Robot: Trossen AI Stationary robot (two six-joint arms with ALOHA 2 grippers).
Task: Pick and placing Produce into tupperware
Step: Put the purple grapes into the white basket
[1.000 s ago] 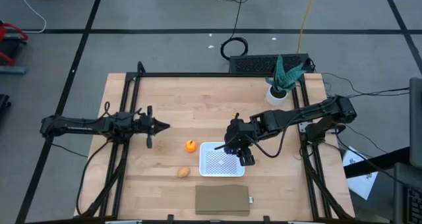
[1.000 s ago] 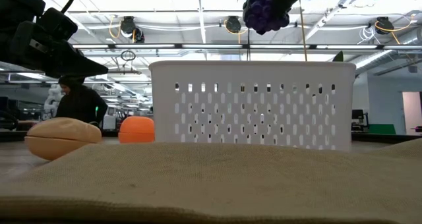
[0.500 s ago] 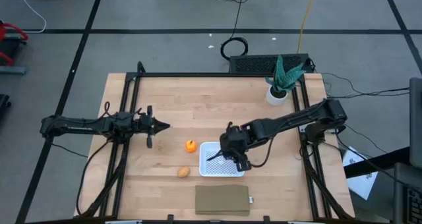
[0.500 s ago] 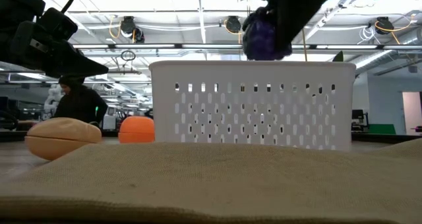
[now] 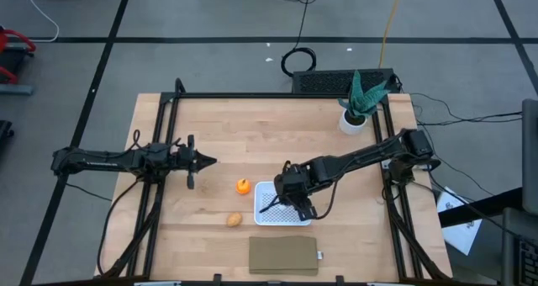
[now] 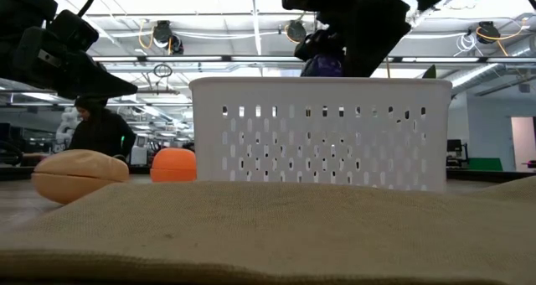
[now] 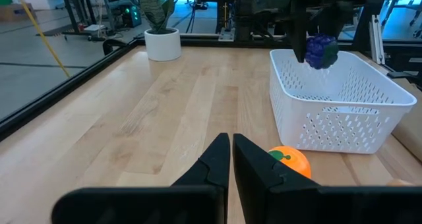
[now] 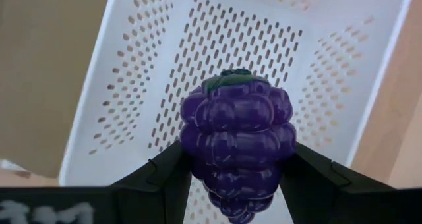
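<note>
Purple grape bunch [image 8: 237, 141] is clamped in right gripper [image 5: 288, 198] above white tupperware [image 7: 395, 95]; should be lowered inside before release (left gripper [image 7: 231, 159], fingers together, idle near orange [image 7: 289, 163]).

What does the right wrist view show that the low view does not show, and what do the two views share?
Only the right wrist view shows the right gripper shut on the purple grapes, with their green stem cap, directly above the perforated bottom of the white container.

Only the low view shows the orange fruit and the tan oval piece on the table beside the container, plus a person in the room behind.

Both show the grapes held over the container, not yet released.
</note>
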